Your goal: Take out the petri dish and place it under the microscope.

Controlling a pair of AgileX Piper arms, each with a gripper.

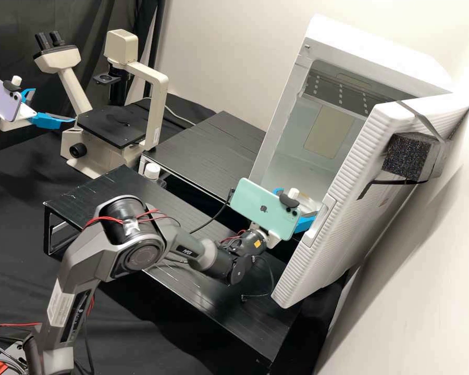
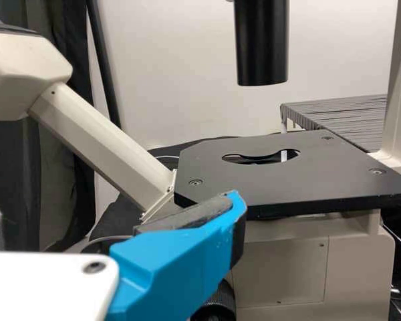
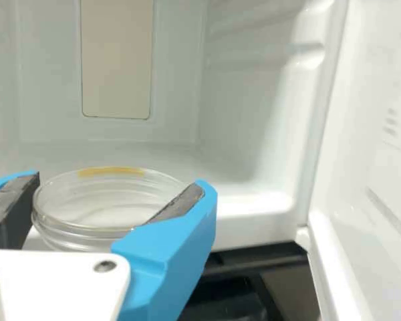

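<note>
R jaws (image 1: pixel 301 203) are closed on the petri dish (image 3: pixel 107 200), one dark pad each side, w/ a wide gap btwn them for the glass. That's at the white cabinet's (image 1: pixel 380 52) open front edge. L jaws (image 1: pixel 54 105) are spread wide w/ nothing in them, nr a corner of the microscope's (image 1: pixel 153 114) black stage (image 1: pixel 109 125).

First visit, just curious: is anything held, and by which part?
The white, blue-fingered right gripper holds a clear, round petri dish by opposite sides of its wall; the left gripper holds nothing.
</note>
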